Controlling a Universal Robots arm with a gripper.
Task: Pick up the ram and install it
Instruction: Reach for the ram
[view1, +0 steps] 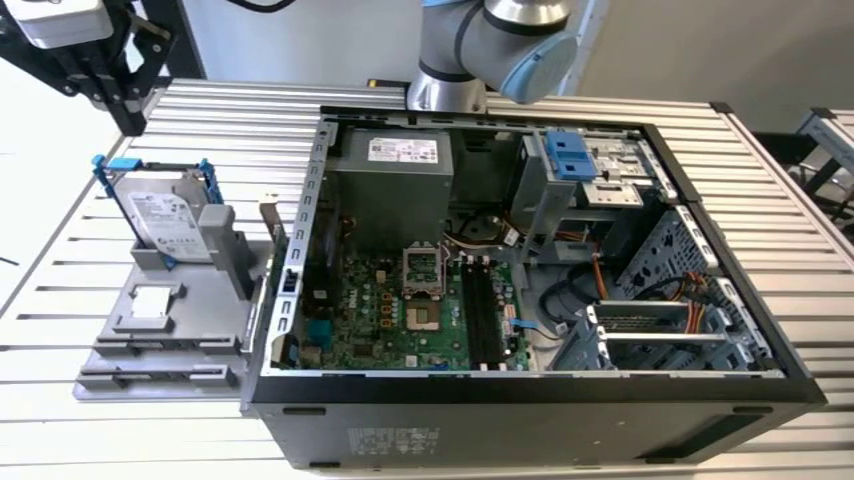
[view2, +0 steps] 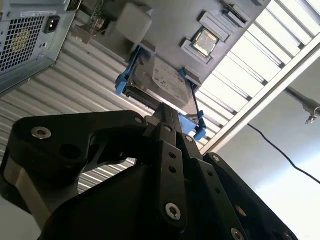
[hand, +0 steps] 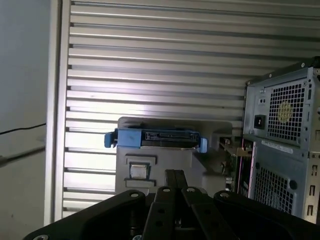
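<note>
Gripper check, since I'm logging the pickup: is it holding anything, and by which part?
Nothing is held; the gripper has shut, empty jaws, clear of the hard drive.

The exterior camera stood high above the slatted table (view1: 400, 100) and looked steeply down into the open computer case (view1: 534, 260). It sat far enough back to take in the whole case, the hard drive (view1: 167, 215) at the exterior view's left, and the foot of the arm (view1: 461, 60). Both wrist cameras rode close behind the end effector (hand: 174, 175) (its black linkage crowded each foreground) and faced out along it. The first wrist view met the hard drive (hand: 167, 137) edge-on, with the case's rear panel (hand: 280, 130) beside it. The second wrist view caught the same drive (view2: 160, 82), case rear (view2: 25, 40) and table (view2: 75, 80) at a skewed tilt. All three views shared them.
</note>
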